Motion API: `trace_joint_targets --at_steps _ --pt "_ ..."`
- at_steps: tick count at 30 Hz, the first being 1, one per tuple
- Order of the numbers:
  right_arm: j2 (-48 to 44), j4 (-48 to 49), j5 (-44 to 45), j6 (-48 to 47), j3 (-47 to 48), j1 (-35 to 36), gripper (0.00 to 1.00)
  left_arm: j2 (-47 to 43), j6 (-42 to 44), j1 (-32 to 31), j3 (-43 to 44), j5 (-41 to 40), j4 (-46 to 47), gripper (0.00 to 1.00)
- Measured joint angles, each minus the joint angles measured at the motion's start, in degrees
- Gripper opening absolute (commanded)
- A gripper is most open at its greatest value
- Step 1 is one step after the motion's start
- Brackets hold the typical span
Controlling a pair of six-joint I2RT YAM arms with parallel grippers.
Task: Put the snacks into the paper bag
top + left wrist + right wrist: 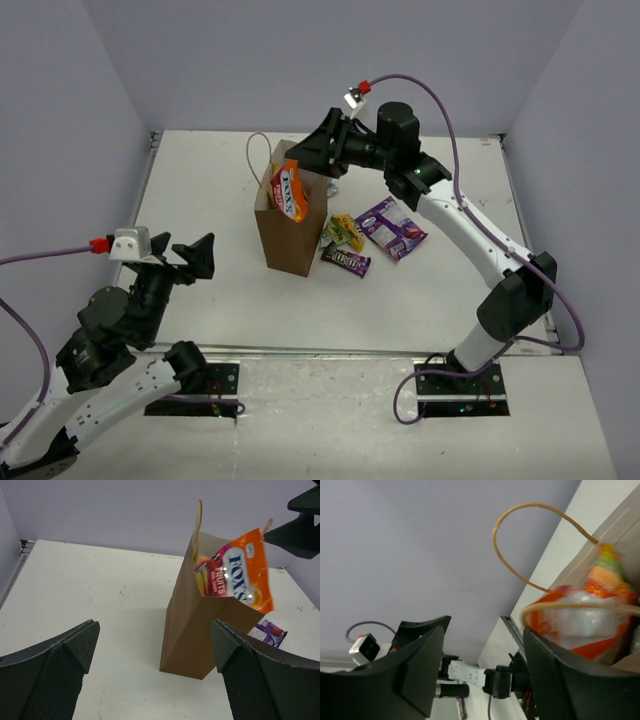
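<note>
1. The left hand [155, 627] hovers over the tabletop [200, 180], left of the bag [290, 235] and well apart from it. It is released: the fingers are spread wide with nothing between them, and they point toward the bag.

2. The bag stands upright near the middle of the tabletop with its mouth open. One loop handle [258, 150] rises at its far left edge.

3. The chip bag [288, 190] sits inside the bag, tilted. Its upper part projects above the rim and leans to the right side.

4. The right hand [485, 630] is at the far side of the bag, level with the top. It is released: the fingers are apart and hold nothing. The chip bag lies just beside one fingertip; contact cannot be determined.

5. Snacks lie on the tabletop right of the bag, among them:
   - The yellow-green packet [345, 232], just beside the bag.
   - The brown candy [346, 262], nearer the arm bases.
   - The purple packet [392, 228], farthest right.
</note>
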Motion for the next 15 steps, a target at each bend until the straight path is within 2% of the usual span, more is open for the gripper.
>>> trace_joint_targets --at_steps 2,3,9,12,15 --pt "-0.15 -0.42 1.03 -1.2 0.72 0.2 0.92 0.0 0.0 0.0 0.0 0.0 0.0 1.0" --pt "-0.15 -1.22 1.53 -1.92 1.81 0.24 0.94 0.0 0.0 0.0 0.0 0.0 0.0 1.0" --pt "-2.56 -11.28 8.81 -10.49 10.71 1.11 0.99 0.0 0.0 0.0 0.0 -0.07 0.0 1.0" --pt "-8.57 -16.98 14.51 -16.04 9.84 1.22 0.99 0.0 0.0 0.0 0.0 -0.24 -0.02 1.0" --pt "-18.12 -17.99 18.18 -19.69 3.67 -1.07 0.99 0.0 0.0 0.0 0.0 -0.39 -0.02 1.0"
